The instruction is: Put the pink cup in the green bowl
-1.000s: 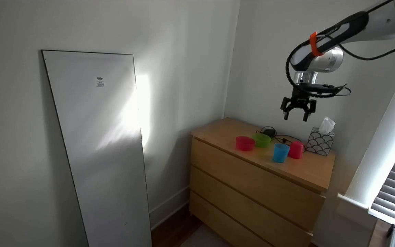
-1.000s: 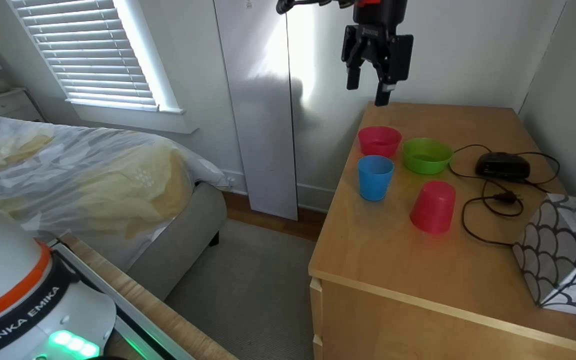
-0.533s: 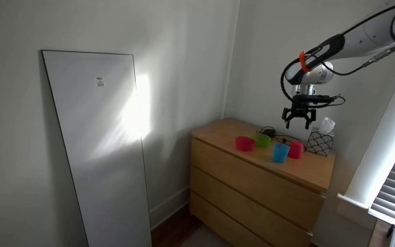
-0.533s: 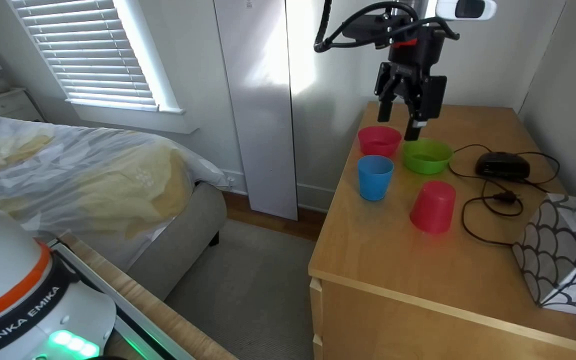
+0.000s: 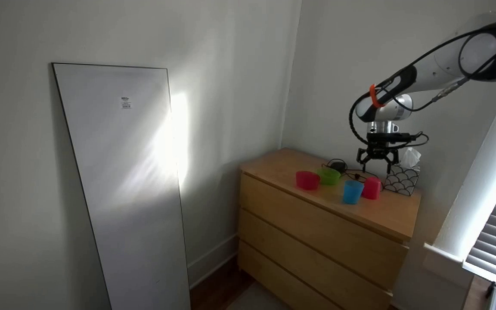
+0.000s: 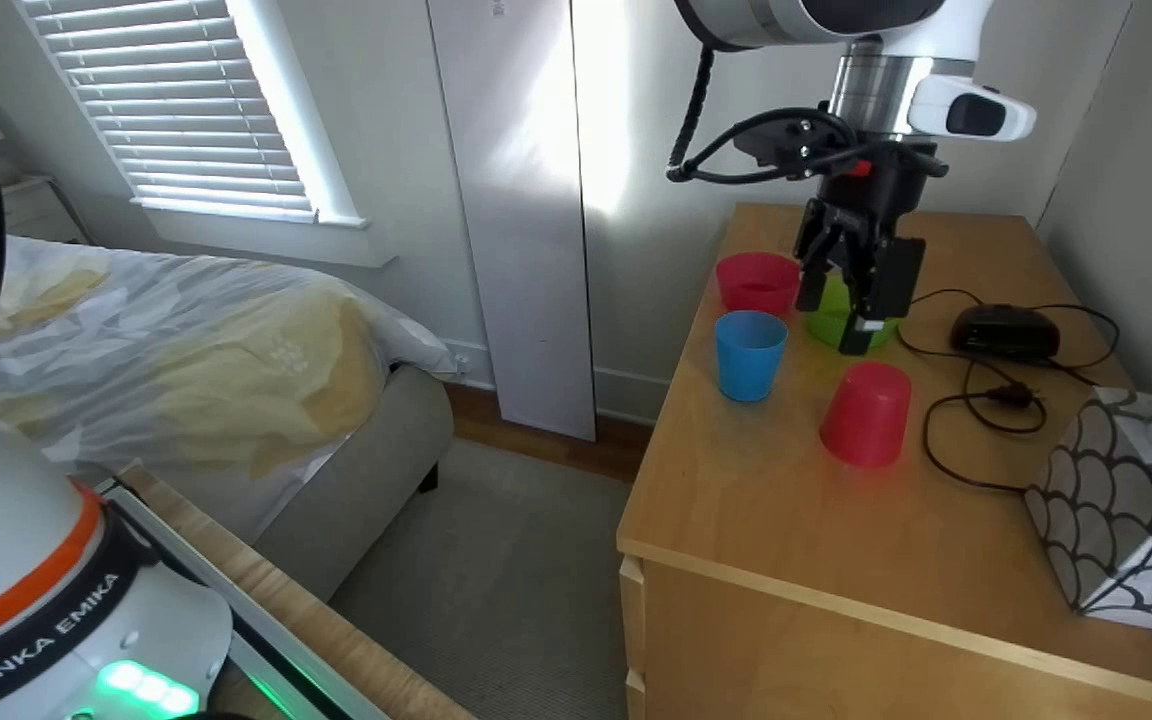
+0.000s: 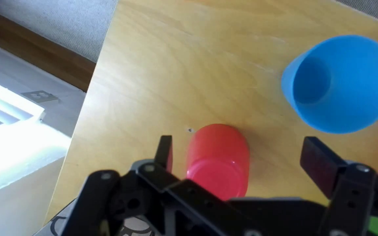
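The pink cup stands upside down on the dresser top in both exterior views. In the wrist view the cup shows between the two fingers, nearer the left one, its lower part hidden by the gripper. The gripper is open and empty, pointing down above the dresser, higher than the cup; it also shows in an exterior view and the wrist view. The green bowl sits upright beyond the cup. The gripper partly covers the bowl in an exterior view; a corner shows in the wrist view.
An upright blue cup stands close to the pink cup. A pink-red bowl sits beside the green bowl. A black device with cables and a patterned tissue box lie along the wall side of the dresser.
The arm has come down, and the open gripper is lower and closer to the pink cup. It has moved right and down in an exterior view. The cups and bowls have not moved.
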Tool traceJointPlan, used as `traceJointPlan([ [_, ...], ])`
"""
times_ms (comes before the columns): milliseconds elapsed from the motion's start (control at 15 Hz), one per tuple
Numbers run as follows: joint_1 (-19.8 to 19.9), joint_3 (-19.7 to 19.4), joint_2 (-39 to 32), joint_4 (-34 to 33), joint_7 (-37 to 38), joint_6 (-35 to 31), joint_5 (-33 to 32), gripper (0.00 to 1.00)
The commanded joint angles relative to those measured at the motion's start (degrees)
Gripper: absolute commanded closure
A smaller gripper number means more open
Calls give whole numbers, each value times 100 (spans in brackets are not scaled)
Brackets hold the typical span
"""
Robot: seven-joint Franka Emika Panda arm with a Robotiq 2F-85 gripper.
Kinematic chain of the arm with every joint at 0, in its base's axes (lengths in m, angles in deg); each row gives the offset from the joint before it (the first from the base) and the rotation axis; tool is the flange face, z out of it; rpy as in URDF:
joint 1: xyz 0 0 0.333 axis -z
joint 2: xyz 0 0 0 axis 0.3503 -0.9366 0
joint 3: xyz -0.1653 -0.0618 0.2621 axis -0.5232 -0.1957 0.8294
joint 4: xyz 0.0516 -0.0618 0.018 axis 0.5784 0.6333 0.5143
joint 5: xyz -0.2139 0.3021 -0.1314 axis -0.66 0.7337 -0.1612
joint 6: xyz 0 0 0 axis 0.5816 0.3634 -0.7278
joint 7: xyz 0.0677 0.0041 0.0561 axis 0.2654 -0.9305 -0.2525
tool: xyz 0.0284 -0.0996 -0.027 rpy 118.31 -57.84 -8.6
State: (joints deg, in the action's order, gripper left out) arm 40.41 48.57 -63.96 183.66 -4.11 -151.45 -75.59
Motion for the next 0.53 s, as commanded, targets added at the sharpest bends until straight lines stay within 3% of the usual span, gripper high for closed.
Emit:
traceJointPlan([
  [0, 230, 5, -262, -204, 102, -127, 249, 0],
  [467, 406, 33, -561, -479, 199, -309, 481, 0],
])
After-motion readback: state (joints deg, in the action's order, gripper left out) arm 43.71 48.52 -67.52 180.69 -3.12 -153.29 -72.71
